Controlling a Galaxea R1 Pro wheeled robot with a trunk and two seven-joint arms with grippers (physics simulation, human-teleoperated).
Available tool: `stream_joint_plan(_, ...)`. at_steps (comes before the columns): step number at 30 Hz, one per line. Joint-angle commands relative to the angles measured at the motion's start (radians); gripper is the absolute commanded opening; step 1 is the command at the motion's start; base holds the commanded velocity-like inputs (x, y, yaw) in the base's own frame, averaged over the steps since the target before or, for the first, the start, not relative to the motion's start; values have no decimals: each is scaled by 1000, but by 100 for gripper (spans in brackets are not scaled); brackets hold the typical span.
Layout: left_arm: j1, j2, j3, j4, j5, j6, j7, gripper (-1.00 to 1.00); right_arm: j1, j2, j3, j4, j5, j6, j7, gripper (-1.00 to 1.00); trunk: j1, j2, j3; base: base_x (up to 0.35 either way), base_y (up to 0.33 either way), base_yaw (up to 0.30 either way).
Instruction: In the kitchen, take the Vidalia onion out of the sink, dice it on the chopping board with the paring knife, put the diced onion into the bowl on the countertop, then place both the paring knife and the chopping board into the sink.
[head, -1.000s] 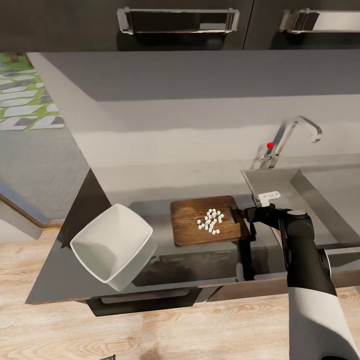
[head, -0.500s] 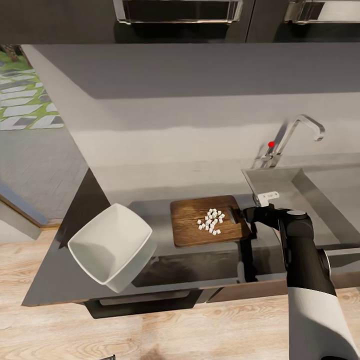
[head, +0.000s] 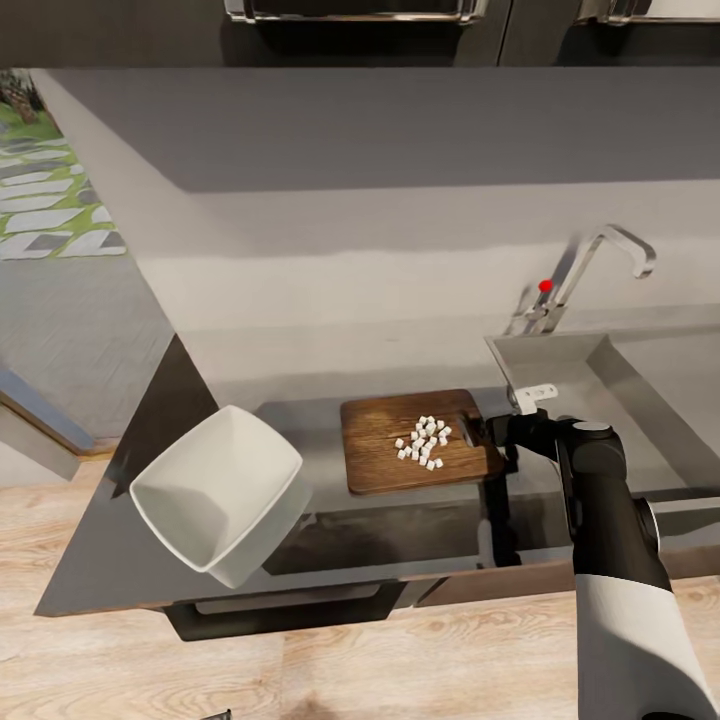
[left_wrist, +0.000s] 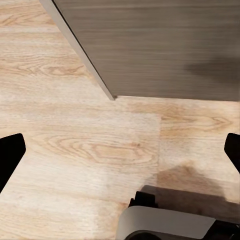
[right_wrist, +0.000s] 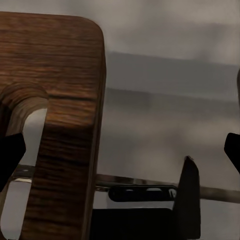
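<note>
Sitting at chopping board handle end, right gripper w/ jaws spread wide, holding nothing.

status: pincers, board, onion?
Right pincer open at chopping board's slotted end. Left pincer open over wood floor. Diced onion on board, bowl empty. Nothing blocking.

White bowl, brown chopping board

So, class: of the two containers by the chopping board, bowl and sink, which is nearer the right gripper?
The sink, the steel basin just behind the right gripper; the white bowl sits beyond the chopping board.
</note>
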Motion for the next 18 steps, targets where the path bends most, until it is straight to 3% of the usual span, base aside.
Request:
stream_joint_plan(1,-1,0,5,4,-11,-5,7,100,-1,0,-1,-1,9,2,9,100,4,-8,-4,0,0,0)
stream_joint_plan(10,-1,-1,5,4,-11,-5,7,100,-1,1,-1,0,9,2,9,100,39,-71,-33,0,0,0)
stream_joint_plan(14,-1,-1,5,4,-11,-5,7,100,-1,28,-1,0,9,2,7,100,54,-99,-45,0,0,0)
stream_joint_plan(18,-1,-1,5,4,-11,-5,7,100,-1,34,-1,1,10,2,5,100,69,-127,-58,0,0,0)
